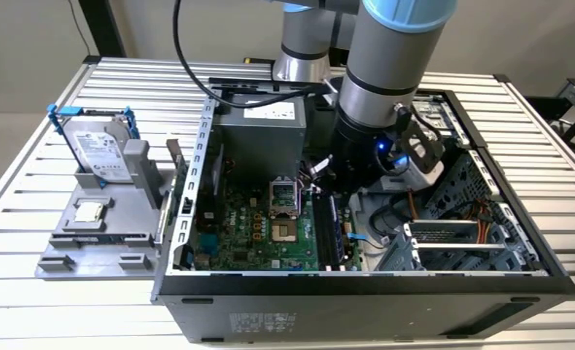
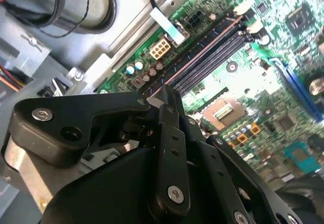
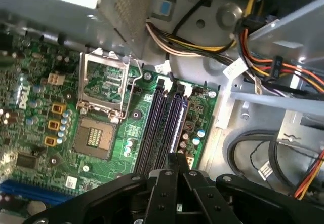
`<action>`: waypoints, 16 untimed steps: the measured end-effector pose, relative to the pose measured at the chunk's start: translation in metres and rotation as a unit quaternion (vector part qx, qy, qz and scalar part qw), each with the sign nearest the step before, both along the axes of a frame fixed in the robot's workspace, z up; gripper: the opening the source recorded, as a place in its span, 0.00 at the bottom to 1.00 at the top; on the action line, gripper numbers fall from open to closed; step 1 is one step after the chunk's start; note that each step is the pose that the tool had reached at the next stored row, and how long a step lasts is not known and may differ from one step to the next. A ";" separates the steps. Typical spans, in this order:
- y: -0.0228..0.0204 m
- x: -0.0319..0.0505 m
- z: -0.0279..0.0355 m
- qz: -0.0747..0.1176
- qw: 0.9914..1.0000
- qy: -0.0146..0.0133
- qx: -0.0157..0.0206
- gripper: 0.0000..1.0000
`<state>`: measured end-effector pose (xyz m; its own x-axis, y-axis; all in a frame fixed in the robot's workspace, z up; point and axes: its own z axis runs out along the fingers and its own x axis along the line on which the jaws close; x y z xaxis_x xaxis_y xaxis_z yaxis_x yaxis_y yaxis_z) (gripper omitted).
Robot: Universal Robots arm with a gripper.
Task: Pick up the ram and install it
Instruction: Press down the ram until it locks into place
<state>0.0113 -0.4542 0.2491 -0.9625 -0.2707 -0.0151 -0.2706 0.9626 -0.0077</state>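
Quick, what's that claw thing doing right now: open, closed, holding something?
Gripper: closed, fingers pressed together over the black memory slots on the motherboard; whether it holds the ram cannot be told.

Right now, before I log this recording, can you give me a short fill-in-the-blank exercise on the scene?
1. In the first wrist view, the gripper hangs over the motherboard's long black memory ____.
2. At the exterior view's left, the hard drive stands on a grey fixture in a ____ frame.
3. The arm reaches down into the open computer ____, which sits on a slatted table.

Missing words: slots; blue; case
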 end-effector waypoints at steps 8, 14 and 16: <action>0.0000 0.0000 0.0000 0.073 0.997 0.000 0.000 0.00; 0.0000 0.0000 0.0000 0.127 0.992 0.000 0.000 0.00; 0.0000 0.0000 0.0000 0.145 0.989 0.000 0.000 0.00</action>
<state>0.0114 -0.4542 0.2490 -0.8443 -0.5357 -0.0153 -0.5356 0.8444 -0.0076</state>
